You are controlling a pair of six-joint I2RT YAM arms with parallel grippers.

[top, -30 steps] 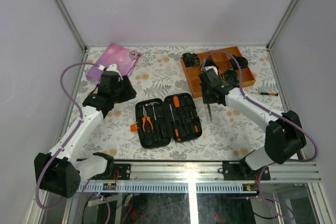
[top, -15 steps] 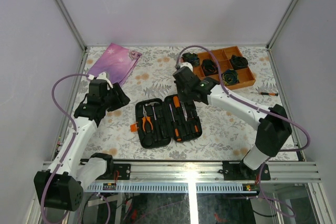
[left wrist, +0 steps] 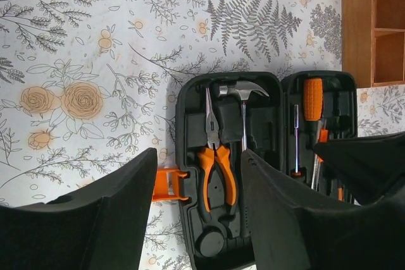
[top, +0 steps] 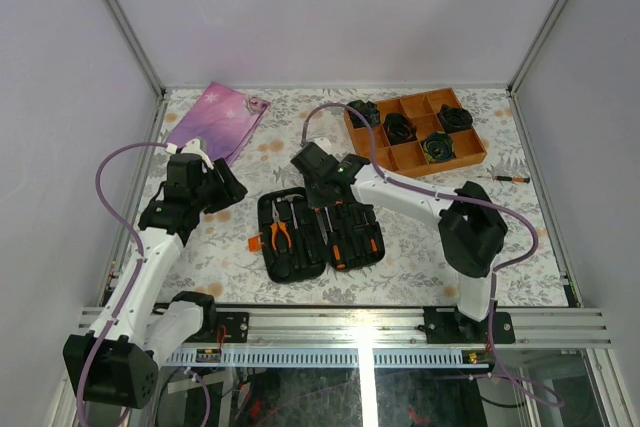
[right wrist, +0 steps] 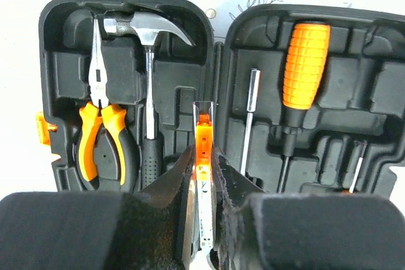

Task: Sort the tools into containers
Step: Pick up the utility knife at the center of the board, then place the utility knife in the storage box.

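Observation:
The black tool case [top: 305, 265] lies open in the middle of the table. Orange-handled pliers [right wrist: 101, 132], a hammer [right wrist: 149, 33] and a fat orange-handled screwdriver [right wrist: 305, 67] sit in its moulded slots. My right gripper [right wrist: 204, 164] is shut on a slim metal tool with an orange slider [right wrist: 203, 132] and holds it over the case's hinge [top: 318, 209]. Hovering to the left of the case, my left gripper [left wrist: 197, 156] is open with nothing in it; between its fingers show the pliers [left wrist: 215, 162] below. A thin orange-handled driver [top: 510, 178] lies loose at the right.
An orange divided tray [top: 420, 165] holding black rolled bundles stands at the back right. A pink-purple pouch [top: 215, 119] lies at the back left. The case's orange zipper tab [top: 255, 243] sticks out on its left side. Metal frame rails border the table.
My right arm has swung left from in front of the orange tray to above the open case, carrying the slim tool. My left arm has shifted slightly left and stayed open.

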